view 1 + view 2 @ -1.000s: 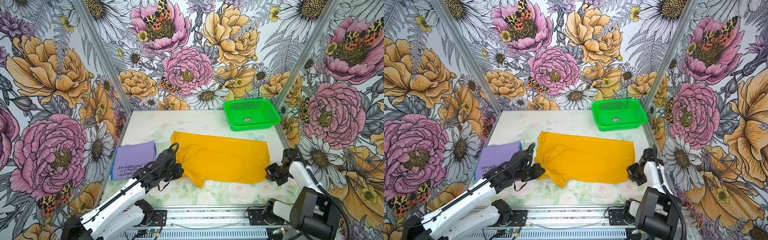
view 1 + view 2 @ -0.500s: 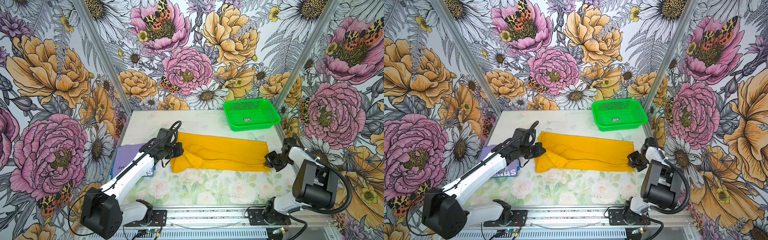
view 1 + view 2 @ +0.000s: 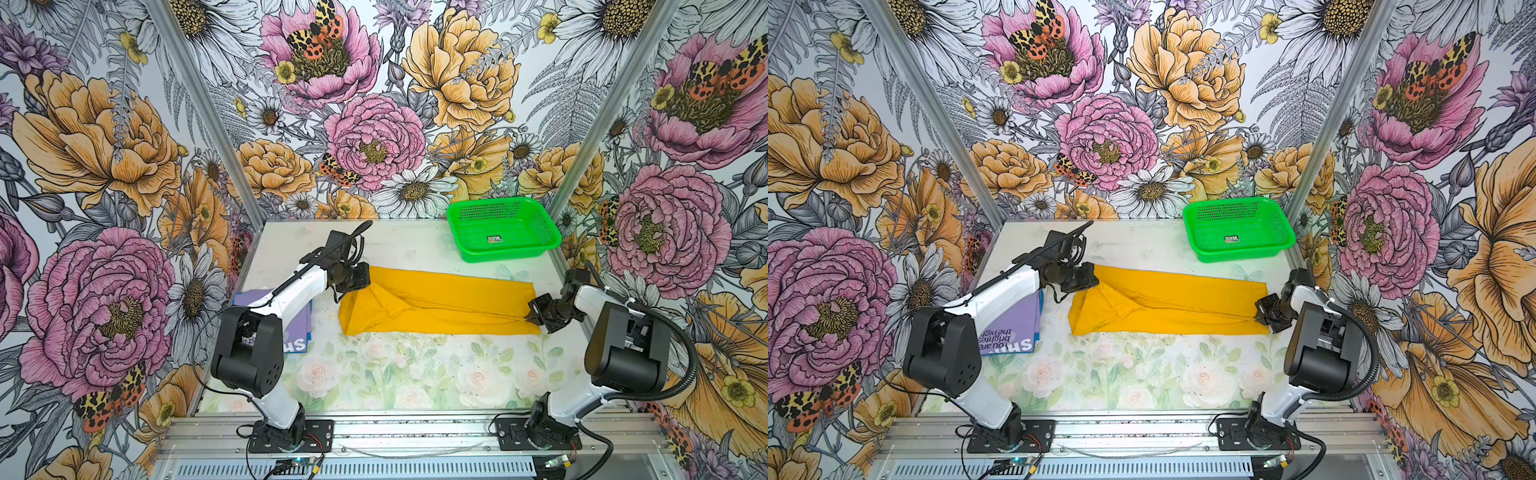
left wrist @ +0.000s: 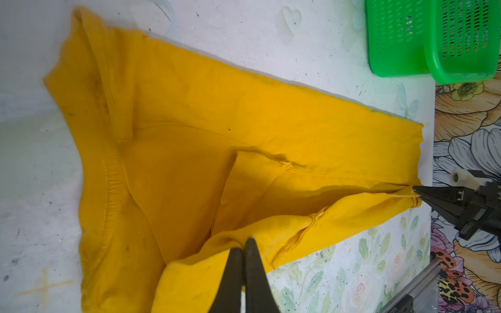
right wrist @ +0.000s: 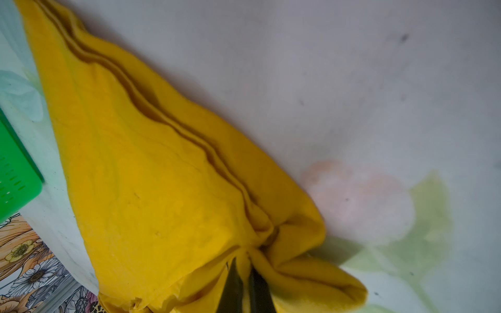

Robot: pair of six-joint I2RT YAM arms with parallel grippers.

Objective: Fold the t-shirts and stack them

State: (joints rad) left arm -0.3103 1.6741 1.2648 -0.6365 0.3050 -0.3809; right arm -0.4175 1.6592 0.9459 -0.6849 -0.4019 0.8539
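The mustard-yellow t-shirt (image 3: 436,305) (image 3: 1167,305) lies as a long folded strip across the middle of the table. My left gripper (image 3: 369,286) (image 4: 245,242) is shut on a pinch of its cloth at the left end, held just above the layers below. At the right end, my right gripper (image 3: 530,314) (image 5: 244,260) is shut on bunched yellow cloth (image 5: 149,176) at the corner. Left of the yellow tee lies the folded lavender t-shirt (image 3: 297,338) (image 3: 1013,328) with printed text, partly hidden by my left arm. A thin blue edge (image 3: 1040,303) shows along its side.
A green mesh basket (image 3: 511,254) (image 3: 1241,253) (image 4: 401,54) stands at the back right, close behind the yellow tee's right end. The floral table surface (image 3: 395,374) stretches in front of the tee. Papered walls close in on three sides.
Both grippers have carried the yellow tee's near edge toward the back, folding it into a narrower strip. The left arm swung from the table's front to the tee's back left end.
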